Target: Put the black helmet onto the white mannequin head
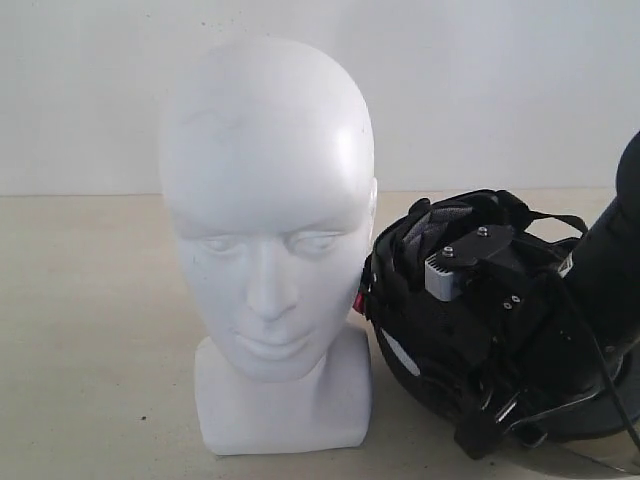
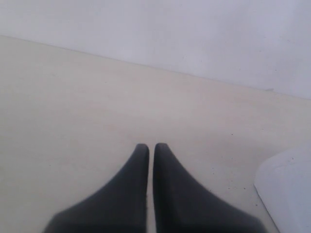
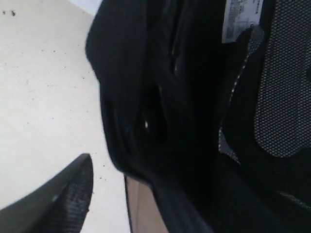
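Note:
The white mannequin head (image 1: 268,230) stands upright on its square base, facing the exterior camera. Close on its right lies the black helmet (image 1: 420,330), opening turned up, padding and straps showing. My right gripper (image 1: 462,275) reaches down over the helmet's rim. In the right wrist view one finger (image 3: 68,196) hangs outside the helmet (image 3: 184,97) with a gap to the shell; the other finger is hidden by the helmet, so the jaws stand wide and open. A strip of brown visor (image 3: 141,208) shows below the rim. My left gripper (image 2: 151,145) is shut on nothing, low over the table.
A pale beige table (image 1: 90,330) carries everything, with a white wall behind it. A white corner (image 2: 286,189), probably the mannequin's base, shows in the left wrist view. The right arm's black body (image 1: 610,250) and its cable fill the right edge.

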